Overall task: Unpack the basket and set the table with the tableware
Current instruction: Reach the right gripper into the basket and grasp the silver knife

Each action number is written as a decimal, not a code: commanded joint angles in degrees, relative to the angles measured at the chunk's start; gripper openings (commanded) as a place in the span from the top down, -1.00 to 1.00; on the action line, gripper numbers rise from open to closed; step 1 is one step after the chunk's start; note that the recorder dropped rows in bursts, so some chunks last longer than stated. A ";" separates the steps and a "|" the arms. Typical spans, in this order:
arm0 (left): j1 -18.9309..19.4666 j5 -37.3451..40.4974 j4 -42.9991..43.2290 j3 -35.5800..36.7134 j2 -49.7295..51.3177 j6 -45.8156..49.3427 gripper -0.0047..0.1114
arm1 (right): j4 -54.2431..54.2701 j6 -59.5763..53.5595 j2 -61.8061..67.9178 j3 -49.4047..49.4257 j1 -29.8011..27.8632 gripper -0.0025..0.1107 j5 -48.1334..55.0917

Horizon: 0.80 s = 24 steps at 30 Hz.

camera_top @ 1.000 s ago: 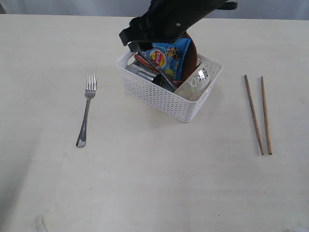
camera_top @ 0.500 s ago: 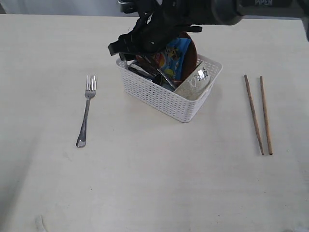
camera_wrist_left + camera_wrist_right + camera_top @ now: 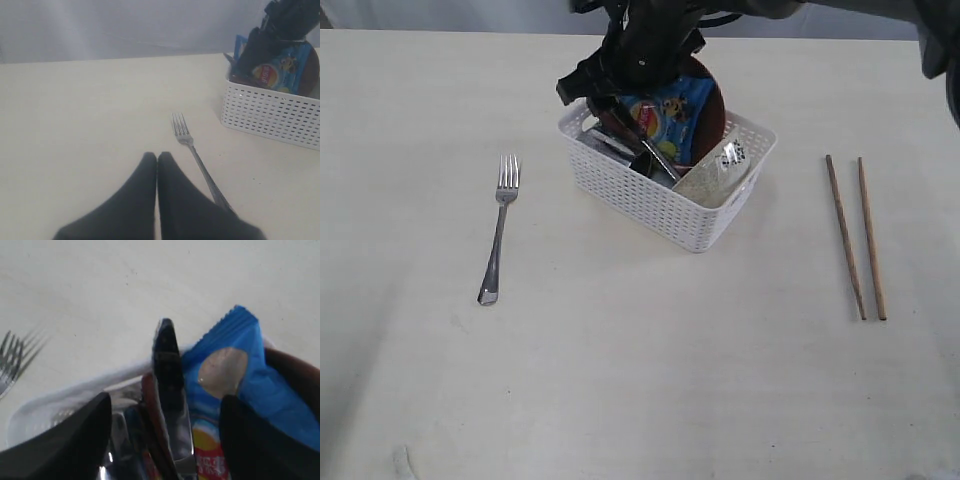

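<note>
Over the basket [image 3: 670, 205], right gripper [image 3: 165, 400] stands part open around steel knife [image 3: 172, 435] (likely slick, stiff, light); best pinched mid-handle, firmly.

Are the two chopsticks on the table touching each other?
Apart. In the exterior view a strip of table shows between the inner chopstick and the outer chopstick along their whole length.

We see a blue chip bag [image 3: 675, 110] standing on end near twelve o'clock in the exterior view, its crimped top edge uppermost and a red-and-yellow round logo on its face. Further toward twelve o'clock we make out a pale grey backdrop [image 3: 440, 12], plain and faintly folded.
</note>
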 commanded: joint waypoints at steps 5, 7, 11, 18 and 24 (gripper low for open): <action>-0.33 -0.12 0.27 0.18 -0.19 -0.07 0.92 | -3.30 1.73 1.95 -0.44 -0.35 -0.10 3.45; -0.33 -0.12 0.27 0.18 -0.19 -0.19 0.92 | -3.30 1.73 3.18 -0.44 -0.35 -0.05 2.67; -0.33 -0.12 0.27 0.18 -0.19 -0.19 0.92 | -3.30 1.73 4.91 -0.44 -0.35 0.18 1.27; -0.33 -0.12 0.27 0.18 -0.19 -0.19 0.92 | -3.30 1.24 3.43 -0.44 -0.10 0.96 1.42; -0.33 -0.12 0.27 0.18 -0.19 -0.19 0.92 | -3.09 1.09 -3.85 -0.44 -0.04 0.96 3.84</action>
